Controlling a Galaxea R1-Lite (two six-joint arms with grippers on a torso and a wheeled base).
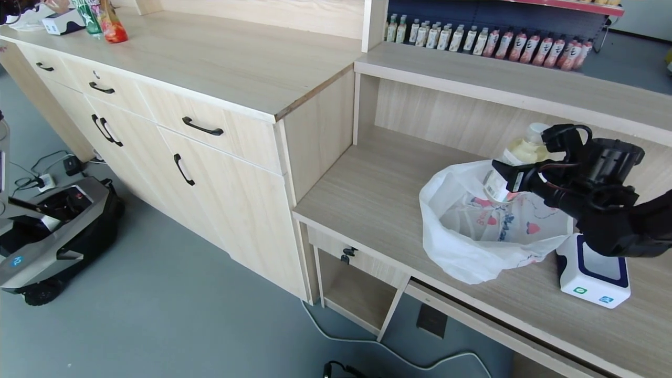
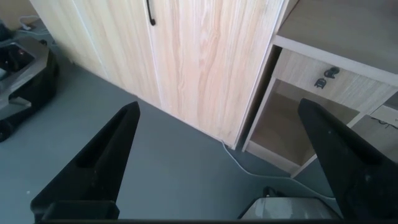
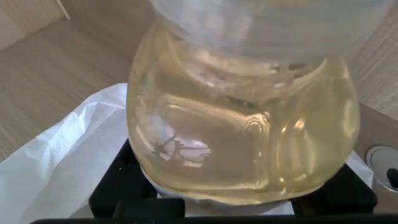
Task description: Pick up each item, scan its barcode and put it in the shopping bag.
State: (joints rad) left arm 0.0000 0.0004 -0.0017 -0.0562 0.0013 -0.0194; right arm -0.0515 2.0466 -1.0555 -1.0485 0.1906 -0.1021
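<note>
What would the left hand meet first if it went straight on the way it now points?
The open left hand would likely reach the wooden cabinet's front first; depth is unclear.

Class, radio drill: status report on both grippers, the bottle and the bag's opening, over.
Right gripper shut on bottle. Bottle tilted over open shopping bag. Left gripper open, over floor. Bottle and right gripper across bag mouth; scanner stands beside it.

bottle: label is partly masked by right end effector | its top is cut off in right wrist view | scanner: upper part is covered by right arm | shopping bag: interior is largely hidden | shelf bottles: too small to be told apart
</note>
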